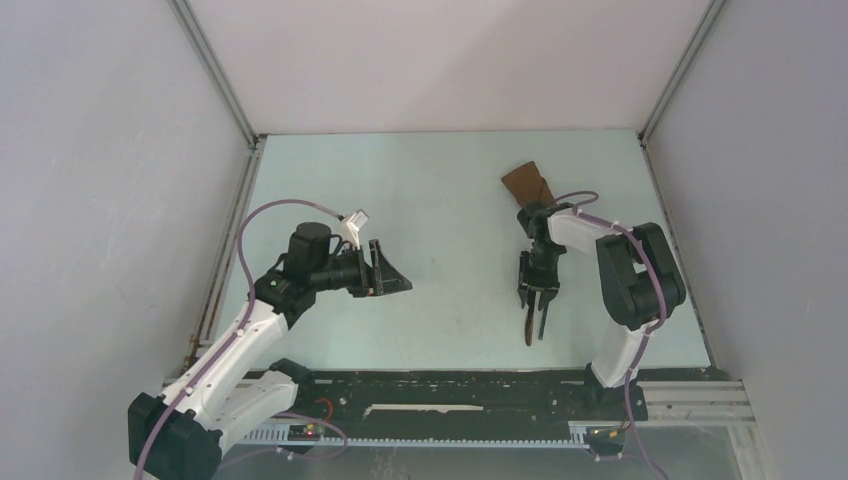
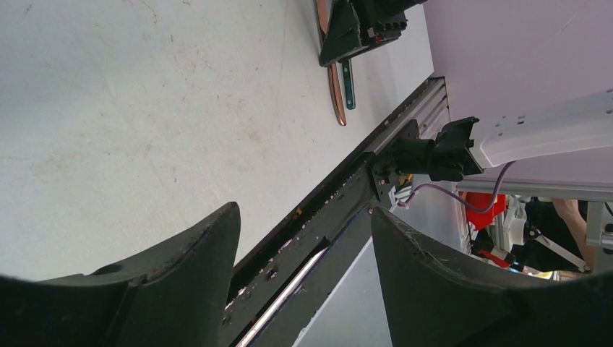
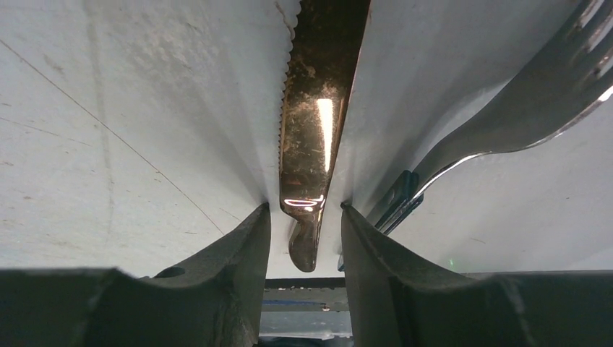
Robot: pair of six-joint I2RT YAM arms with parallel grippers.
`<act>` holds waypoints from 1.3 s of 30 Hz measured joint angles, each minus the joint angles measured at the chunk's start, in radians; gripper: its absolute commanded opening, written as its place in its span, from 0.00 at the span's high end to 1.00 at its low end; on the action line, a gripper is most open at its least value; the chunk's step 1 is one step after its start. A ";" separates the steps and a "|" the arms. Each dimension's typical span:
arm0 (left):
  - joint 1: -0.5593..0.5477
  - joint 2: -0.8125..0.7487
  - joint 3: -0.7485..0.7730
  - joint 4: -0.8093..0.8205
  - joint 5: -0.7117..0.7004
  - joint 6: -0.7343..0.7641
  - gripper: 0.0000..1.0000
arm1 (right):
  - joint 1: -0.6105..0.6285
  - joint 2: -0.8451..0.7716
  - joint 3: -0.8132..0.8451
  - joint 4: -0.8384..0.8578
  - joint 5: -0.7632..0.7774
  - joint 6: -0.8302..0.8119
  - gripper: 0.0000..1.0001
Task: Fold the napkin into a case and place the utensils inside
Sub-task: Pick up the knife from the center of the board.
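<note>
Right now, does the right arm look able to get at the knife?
Probably yes. The right pincer straddles the knife, one finger on each side, nothing else between. The fork lies close beside one finger but outside the gap.

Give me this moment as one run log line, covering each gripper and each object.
left gripper: open, empty | right gripper: open, astride knife | fork: beside knife | folded napkin: far side, apart

Soft, even light is falling from overhead onto the pale table [image 1: 440,190], leaving only faint shadows; a bright glare is streaking down the knife [image 3: 318,108] in the right wrist view; the dark fingers [image 3: 217,289] nearest that lens are looking soft and unfocused.
</note>
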 measured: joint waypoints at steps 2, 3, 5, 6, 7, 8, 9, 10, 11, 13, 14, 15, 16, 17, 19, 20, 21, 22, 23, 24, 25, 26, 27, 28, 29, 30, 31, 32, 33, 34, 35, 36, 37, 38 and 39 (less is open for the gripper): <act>0.000 0.000 0.000 0.000 0.000 0.000 0.28 | 0.000 0.011 0.011 -0.011 0.001 0.006 0.53; 0.000 0.000 0.000 0.000 0.000 0.000 0.28 | -0.001 0.016 0.016 -0.015 0.001 0.007 0.54; 0.000 0.000 0.000 0.000 0.000 0.000 0.28 | -0.004 0.022 0.021 -0.022 0.000 0.009 0.56; 0.000 0.000 0.000 0.000 0.000 0.000 0.28 | -0.006 0.026 0.024 -0.026 0.000 0.010 0.57; 0.000 0.000 0.000 0.000 0.000 0.000 0.28 | -0.010 0.030 0.027 -0.029 -0.003 0.010 0.57; 0.000 0.000 0.000 0.000 0.000 0.000 0.28 | -0.014 0.033 0.031 -0.033 -0.005 0.011 0.57; 0.000 0.000 0.000 0.000 0.000 0.000 0.28 | -0.017 0.036 0.034 -0.035 -0.007 0.011 0.55; 0.001 0.000 0.000 0.000 0.002 0.000 0.28 | -0.020 0.039 0.037 -0.037 -0.011 0.012 0.52; 0.002 0.000 0.000 0.000 0.003 0.000 0.28 | -0.023 0.042 0.039 -0.039 -0.012 0.013 0.50; 0.002 0.000 0.000 0.000 0.005 0.000 0.28 | -0.025 0.043 0.042 -0.039 -0.013 0.017 0.49; 0.002 0.000 0.000 0.000 0.006 0.000 0.28 | -0.026 0.045 0.045 -0.039 -0.013 0.018 0.49; 0.003 0.000 0.000 0.000 0.007 0.000 0.28 | -0.026 0.045 0.046 -0.039 -0.013 0.019 0.49; 0.003 0.000 0.000 0.000 0.007 0.000 0.28 | -0.026 0.046 0.047 -0.039 -0.013 0.020 0.50; 0.004 0.000 0.000 0.000 0.007 0.000 0.28 | -0.026 0.048 0.049 -0.040 -0.013 0.021 0.51; 0.004 0.000 0.000 0.000 0.007 0.000 0.28 | -0.026 0.052 0.053 -0.043 -0.012 0.024 0.54; 0.005 0.000 0.000 0.000 0.007 0.000 0.28 | -0.026 0.054 0.055 -0.044 -0.011 0.026 0.55; 0.005 0.000 0.000 0.000 0.007 0.000 0.28 | -0.026 0.056 0.058 -0.045 -0.010 0.028 0.55; 0.006 0.000 0.000 0.000 0.007 0.000 0.28 | -0.026 0.057 0.060 -0.045 -0.010 0.029 0.56; 0.006 0.000 0.000 0.000 0.007 0.000 0.28 | -0.026 0.058 0.063 -0.045 -0.010 0.031 0.58; 0.007 0.000 0.000 0.000 0.008 0.000 0.28 | -0.026 0.060 0.065 -0.046 -0.010 0.032 0.60; 0.008 0.000 0.000 0.000 0.007 0.000 0.28 | -0.026 0.061 0.067 -0.046 -0.010 0.033 0.63; 0.008 0.000 0.000 0.000 0.007 0.000 0.28 | -0.026 0.063 0.070 -0.046 -0.010 0.034 0.68; 0.008 0.000 0.000 0.000 0.008 0.000 0.28 | -0.026 0.065 0.073 -0.045 -0.010 0.036 0.73; 0.008 0.000 0.000 0.000 0.008 0.000 0.28 | -0.026 0.066 0.075 -0.045 -0.010 0.037 0.77; 0.008 0.000 0.000 0.000 0.008 0.000 0.28 | -0.026 0.067 0.077 -0.044 -0.009 0.037 0.83; 0.008 0.000 0.000 0.000 0.008 0.000 0.28 | -0.026 0.067 0.077 -0.045 -0.008 0.037 0.88; 0.008 0.000 0.000 0.000 0.008 0.000 0.28 | -0.025 0.067 0.077 -0.046 -0.007 0.037 0.93; 0.009 0.000 0.000 0.000 0.008 0.000 0.28 | -0.023 0.067 0.078 -0.048 -0.005 0.037 0.98; 0.010 0.000 0.000 0.000 0.008 0.000 0.28 | -0.021 0.066 0.078 -0.049 -0.002 0.037 1.00; 0.011 0.000 0.000 0.000 0.008 0.000 0.28 | -0.019 0.065 0.078 -0.050 -0.001 0.036 1.00; 0.012 0.000 0.000 0.000 0.009 0.000 0.28 | -0.015 0.063 0.078 -0.051 0.002 0.036 1.00; 0.013 0.000 0.000 0.000 0.009 0.000 0.28 | -0.010 0.060 0.078 -0.051 0.008 0.036 1.00; 0.013 0.000 0.000 0.000 0.009 0.000 0.28 | -0.003 0.056 0.078 -0.050 0.018 0.035 1.00; 0.014 0.000 0.000 0.000 0.010 0.000 0.28 | 0.002 0.053 0.078 -0.047 0.027 0.034 1.00; 0.014 -0.001 0.000 0.000 0.010 0.000 0.28 | 0.010 0.048 0.077 -0.043 0.036 0.031 1.00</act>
